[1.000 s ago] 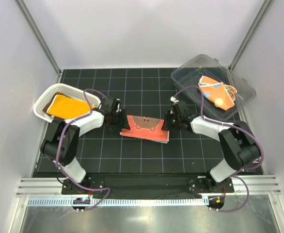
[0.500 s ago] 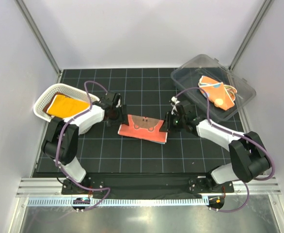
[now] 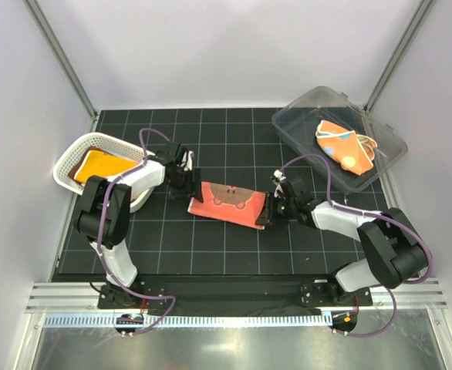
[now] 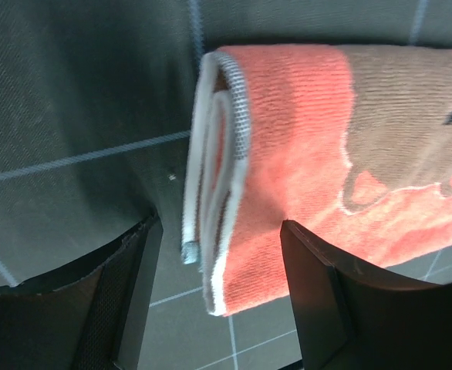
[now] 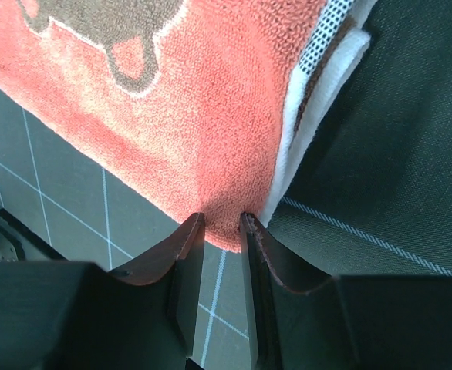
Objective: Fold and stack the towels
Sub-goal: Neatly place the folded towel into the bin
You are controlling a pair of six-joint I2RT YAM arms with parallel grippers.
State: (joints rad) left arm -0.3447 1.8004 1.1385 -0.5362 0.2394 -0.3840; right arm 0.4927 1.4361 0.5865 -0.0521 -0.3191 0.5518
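Lying folded, coral towel with brown motif

Robot workcell, seen from above: a folded towel, red-orange with a brown figure on top, lies slightly askew at the middle of a black gridded mat, flanked by two robot arms. The left gripper sits at the towel's left end and the right gripper at its right end; their finger spacing cannot be made out from here. At far left, a white mesh basket holds a yellow-orange towel. At back right, a clear plastic bin contains an orange spotted towel, loosely bunched.
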